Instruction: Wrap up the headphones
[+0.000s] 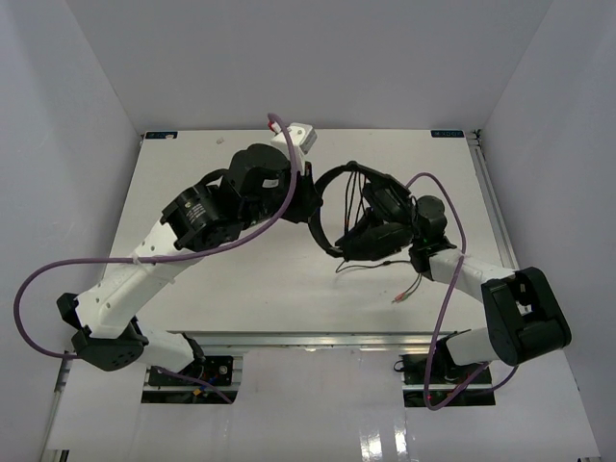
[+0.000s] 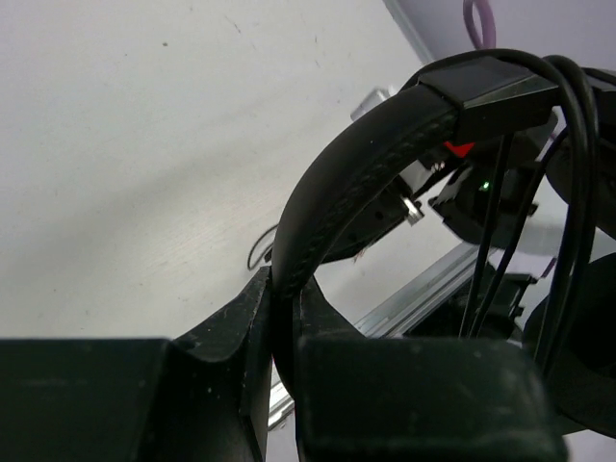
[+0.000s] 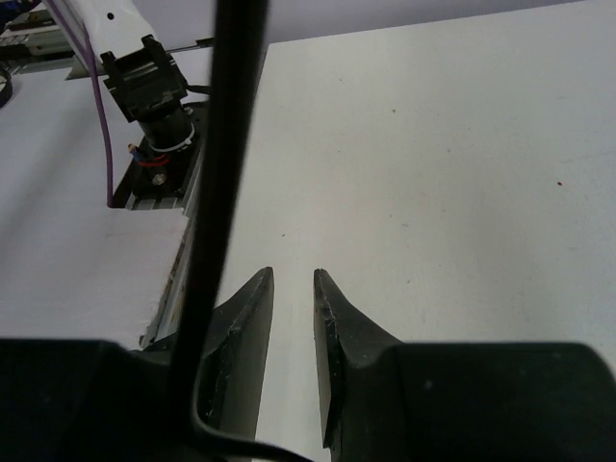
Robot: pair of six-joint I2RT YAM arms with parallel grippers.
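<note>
The black headphones [image 1: 316, 223] hang above the middle of the white table [image 1: 241, 279], between my two grippers. My left gripper [image 1: 306, 197] is shut on the stitched headband [image 2: 332, 188], which stands clamped between its jaws [image 2: 284, 284]. Several turns of thin dark cord [image 2: 576, 173] run across the headband's far end. My right gripper [image 1: 373, 229] is at the headphones' right side, among the cups and cord. Its jaws [image 3: 294, 276] stand a little apart with nothing between them. The cord [image 3: 226, 144] passes outside its left finger. The loose cord end [image 1: 380, 265] and light plug [image 1: 397, 300] trail towards the table front.
Thick purple robot cables [image 1: 438, 318] loop beside both arms. A metal rail [image 2: 423, 289] runs along the table's front edge. White walls close in the left, right and back. An arm base [image 3: 144, 82] shows beyond the table edge in the right wrist view.
</note>
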